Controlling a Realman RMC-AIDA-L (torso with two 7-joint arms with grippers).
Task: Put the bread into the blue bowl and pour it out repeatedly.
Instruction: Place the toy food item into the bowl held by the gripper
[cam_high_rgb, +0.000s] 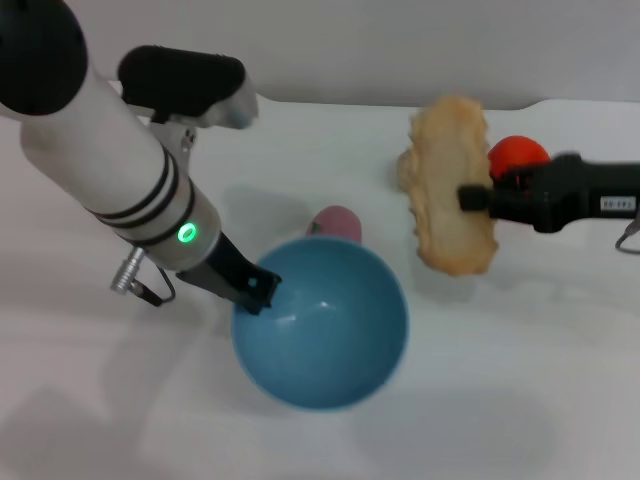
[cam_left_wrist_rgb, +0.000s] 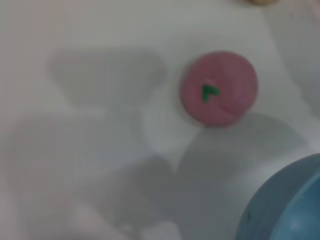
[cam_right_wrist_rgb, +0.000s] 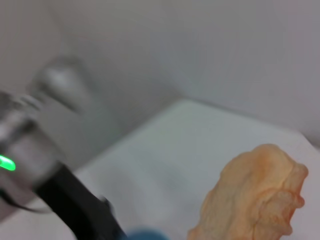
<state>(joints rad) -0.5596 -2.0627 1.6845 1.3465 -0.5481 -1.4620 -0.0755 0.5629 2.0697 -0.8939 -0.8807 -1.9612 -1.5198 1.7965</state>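
Left gripper (cam_high_rgb: 258, 292) is clamping the blue bowl (cam_high_rgb: 322, 322) by its rim, above the table (cam_high_rgb: 520, 400); right gripper (cam_high_rgb: 470, 197) is pinching the bread (cam_high_rgb: 450, 185), raised right of the bowl
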